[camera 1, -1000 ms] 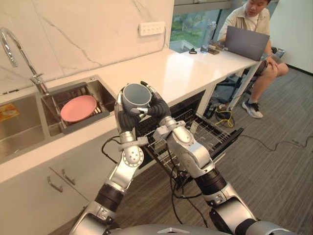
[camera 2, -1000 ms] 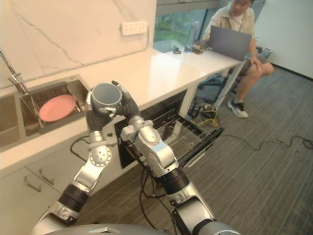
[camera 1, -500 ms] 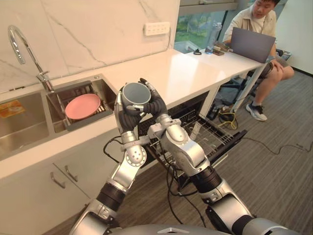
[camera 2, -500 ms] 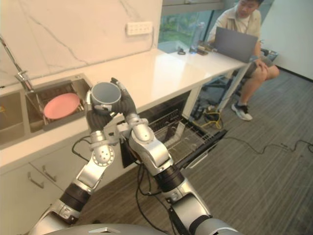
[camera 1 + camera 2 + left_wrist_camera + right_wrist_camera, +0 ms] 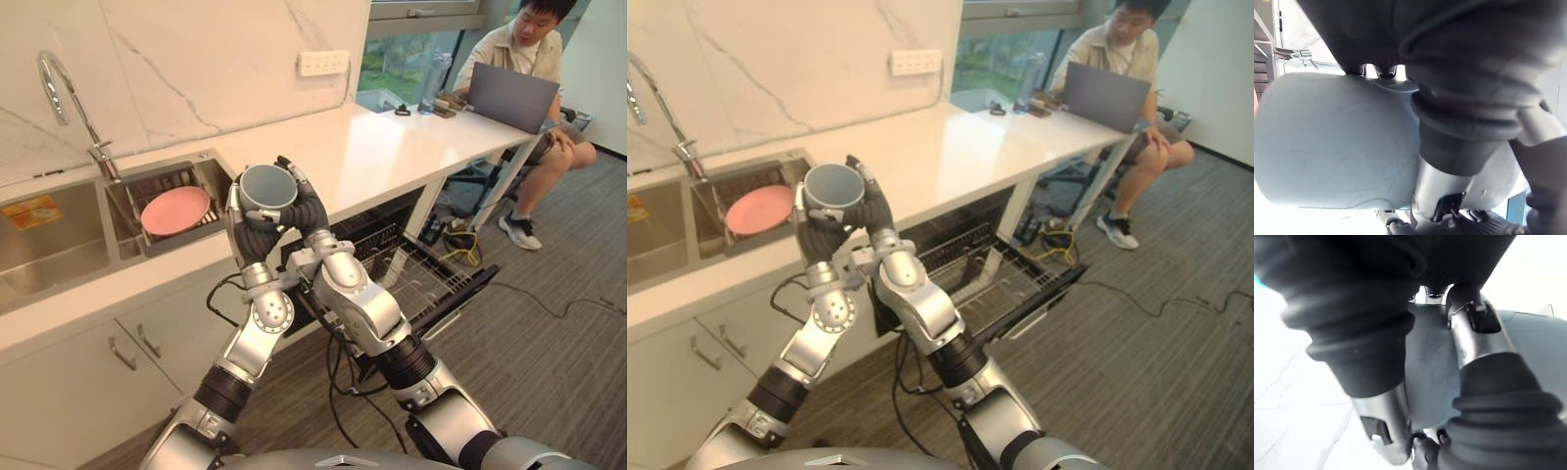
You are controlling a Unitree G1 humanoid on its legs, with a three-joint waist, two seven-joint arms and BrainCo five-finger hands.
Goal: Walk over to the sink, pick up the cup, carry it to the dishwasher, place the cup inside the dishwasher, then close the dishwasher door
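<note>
A grey-blue cup is held upright, mouth up, in front of the counter edge between both hands. My left hand wraps its left side and my right hand rests open against its right side. Below and to the right, the dishwasher stands open under the counter, its door folded down and a wire rack pulled out over it.
The sink lies at the left with a tall tap and a pink plate in a drain basket. The white counter runs right to a person seated with a laptop. Grey carpet floor spreads at the right.
The camera has swung, so the whole scene has slid rightward in view. The cup stays held between both hands at the same height.
</note>
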